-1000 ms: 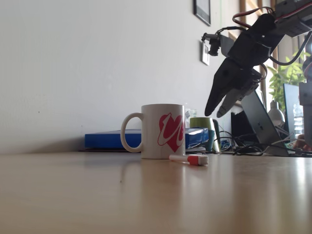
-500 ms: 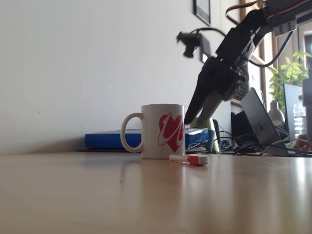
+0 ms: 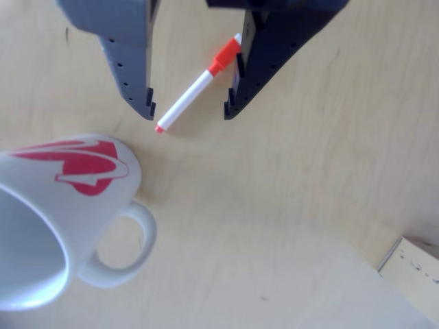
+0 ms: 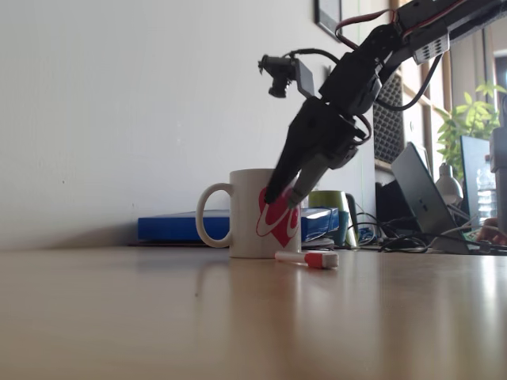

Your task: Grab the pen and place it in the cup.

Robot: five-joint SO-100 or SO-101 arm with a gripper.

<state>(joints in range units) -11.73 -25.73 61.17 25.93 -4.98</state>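
The pen (image 3: 193, 94), a slim white marker with an orange-red cap, lies flat on the wooden table (image 3: 288, 205); in the fixed view the pen (image 4: 307, 258) rests just in front of the cup's right side. The cup (image 4: 261, 212), a white mug with a red swirl, stands upright with its handle to the left; in the other view the cup (image 3: 62, 205) is at the lower left. My gripper (image 3: 188, 112) is open, its dark fingers straddling the pen from above without touching it. In the fixed view the gripper (image 4: 281, 195) hangs in front of the mug, above the pen.
Behind the mug sit a blue box (image 4: 182, 227) and a green cup (image 4: 329, 202). A laptop (image 4: 424, 198), cables and a plant (image 4: 467, 119) crowd the far right. A pale block (image 3: 415, 274) lies at the lower right of the other view.
The arm has swung left and downward, bringing the open gripper from high at the right down over the pen by the mug. Pen and mug have not moved.
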